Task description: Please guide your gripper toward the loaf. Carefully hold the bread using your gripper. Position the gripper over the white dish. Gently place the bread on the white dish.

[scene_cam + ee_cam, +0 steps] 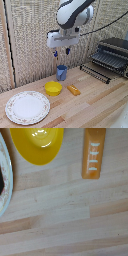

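1. Wood table, woven wall behind; your gripper hangs high above the blue cup, fingers spread, holding nothing.
2. Bread lies flat just beside the yellow bowl, on the exterior view's right.
3. Its long axis runs diagonally, away from the plate, well apart.

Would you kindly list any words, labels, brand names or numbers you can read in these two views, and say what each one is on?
No readable text in either view.
Bread: pale score marks only, no lettering.
White dish: a faint speckled rim pattern, no words.
Yellow bowl and blue cup: plain.
Toaster oven: any marking is too small and blurred to read.
Gripper: no label visible.
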Robot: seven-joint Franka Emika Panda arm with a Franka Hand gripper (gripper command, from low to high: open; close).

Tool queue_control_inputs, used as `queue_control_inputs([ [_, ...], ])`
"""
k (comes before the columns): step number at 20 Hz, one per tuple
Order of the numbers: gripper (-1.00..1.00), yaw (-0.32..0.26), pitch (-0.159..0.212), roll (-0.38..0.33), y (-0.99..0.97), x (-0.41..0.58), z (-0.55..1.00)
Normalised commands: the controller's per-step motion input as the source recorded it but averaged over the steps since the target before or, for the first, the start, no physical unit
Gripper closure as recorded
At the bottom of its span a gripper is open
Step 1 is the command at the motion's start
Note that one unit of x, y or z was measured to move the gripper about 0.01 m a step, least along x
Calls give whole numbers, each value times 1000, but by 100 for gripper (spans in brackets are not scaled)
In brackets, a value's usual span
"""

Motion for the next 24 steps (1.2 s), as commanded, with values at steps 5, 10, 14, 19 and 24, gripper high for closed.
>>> queue_control_inputs([
  [5, -100, 4, 6, -1, -378, -479, -429],
  [10, -100, 0, 0, 0, -454, -442, -447],
  [14, -100, 0, 0, 0, -430, -273, -476],
  [19, -100, 8, 0, 0, -346, -160, -520],
  [24, -100, 56, 0, 0, -208, -43, -461],
])
